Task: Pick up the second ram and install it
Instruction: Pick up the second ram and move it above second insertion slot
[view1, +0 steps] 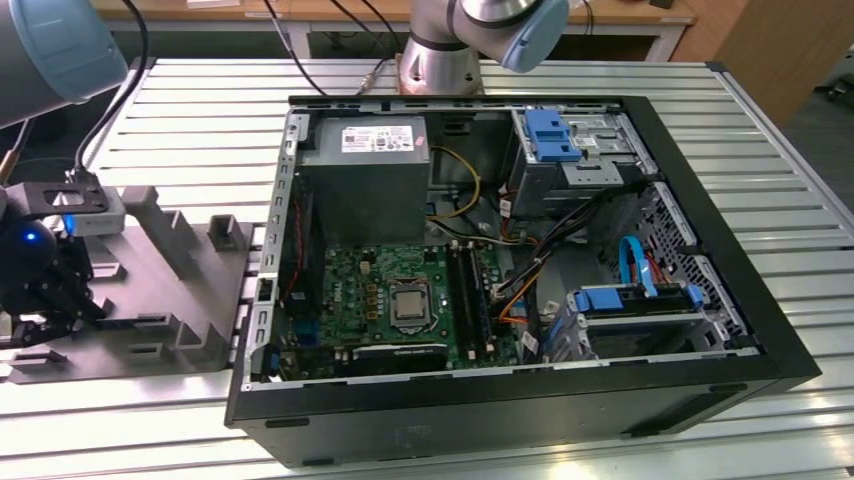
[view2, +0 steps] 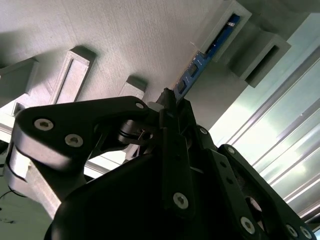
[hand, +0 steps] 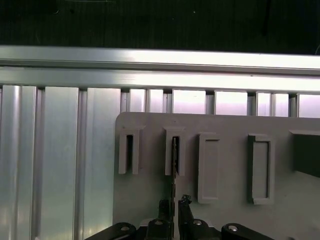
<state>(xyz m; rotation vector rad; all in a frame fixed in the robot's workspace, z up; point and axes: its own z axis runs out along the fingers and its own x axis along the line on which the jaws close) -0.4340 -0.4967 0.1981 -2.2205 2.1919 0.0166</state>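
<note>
Gripper (hand: 173, 202) is clenched on the ram (view2: 195, 70), which stands on edge in a slot of the grey holder (view1: 160, 330) at the exterior view's left, well apart from the case (view1: 534, 420) to the right. Done well, I judge, the lift runs straight along the slot, with the ram upright so it neither binds nor twists.
</note>
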